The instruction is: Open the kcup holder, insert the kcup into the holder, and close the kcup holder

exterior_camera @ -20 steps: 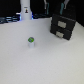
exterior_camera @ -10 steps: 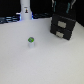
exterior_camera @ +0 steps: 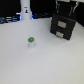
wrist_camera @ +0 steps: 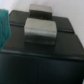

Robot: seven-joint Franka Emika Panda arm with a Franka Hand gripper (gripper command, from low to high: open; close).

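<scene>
The opening step looks in hand: the kcup holder (exterior_camera: 63, 26) sits shut, the kcup (exterior_camera: 31, 40) well apart on the tabletop (exterior_camera: 45, 62), and the tool's state I cannot tell; next, catch a handle (wrist_camera: 40, 31).

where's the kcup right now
In the exterior view the kcup stands alone on the white table, left of centre, well apart from the kcup holder at the upper right.

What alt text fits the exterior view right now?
A black kcup holder sits at the exterior view's upper right, both drawers shut, with the arm above it. A green-topped kcup stands apart on the white table.
</scene>
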